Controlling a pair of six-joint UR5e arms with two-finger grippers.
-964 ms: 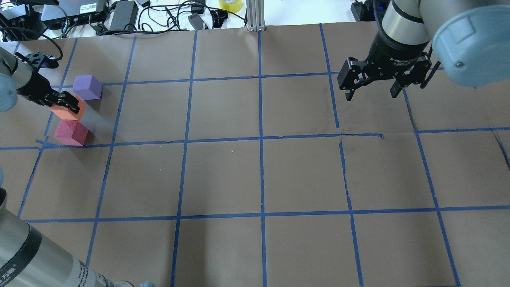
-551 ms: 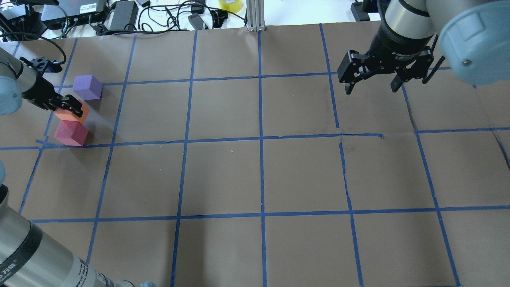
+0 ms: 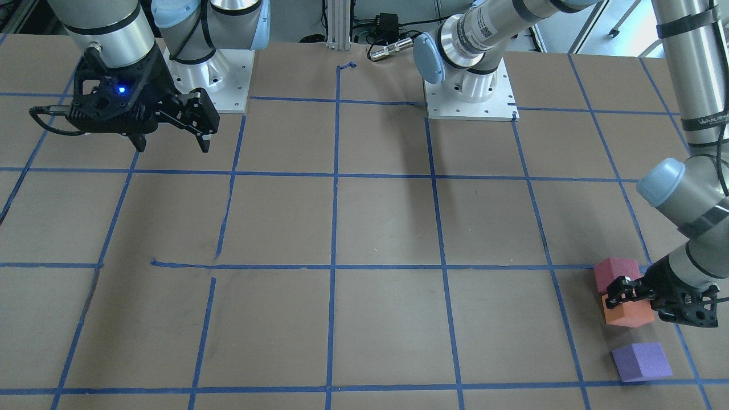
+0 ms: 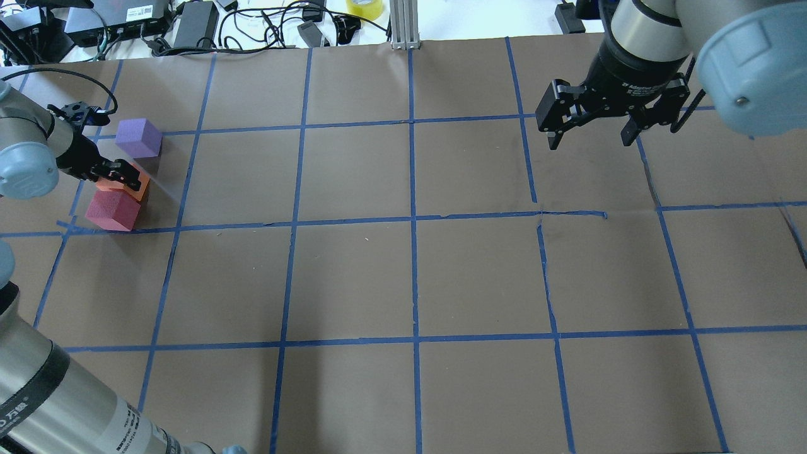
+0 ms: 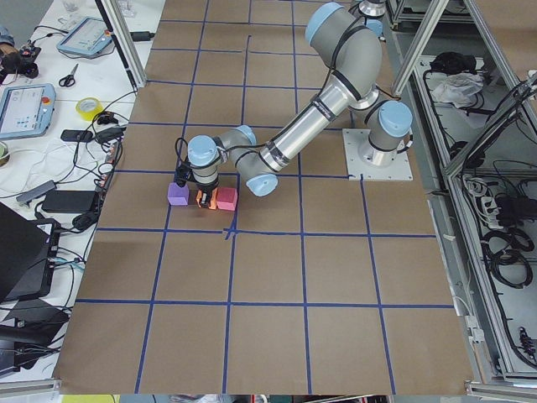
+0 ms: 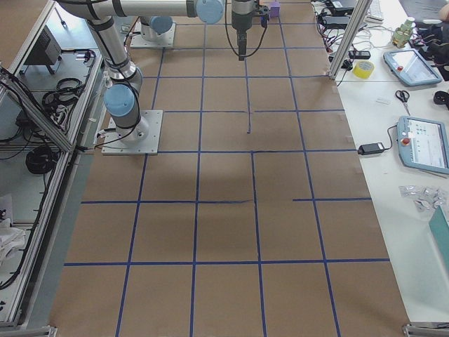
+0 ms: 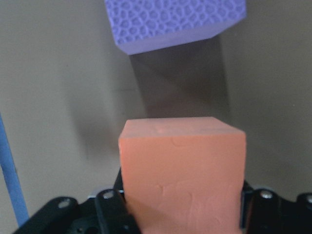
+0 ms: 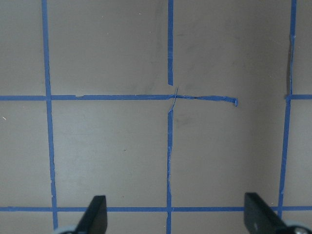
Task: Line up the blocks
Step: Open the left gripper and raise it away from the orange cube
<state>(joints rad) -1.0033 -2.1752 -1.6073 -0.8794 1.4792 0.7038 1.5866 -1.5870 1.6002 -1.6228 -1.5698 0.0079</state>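
Brown-paper desk [image 4: 353, 277] w/ blue tape grid. Left tool [image 4: 126, 180] clamped on orange block [image 7: 180, 170], held low between red block [image 4: 112, 210] and purple block [image 4: 139, 137], apparently to fill the row's middle. Orange sits close against red, w/ a gap to purple. Right tool [image 4: 589, 142] spread wide, empty, well apart, probably keeping clear. Row approx. formed; release pending.

Matt foam: the purple block [image 7: 175, 19] pitted, the orange block [image 7: 183, 170] smoother.
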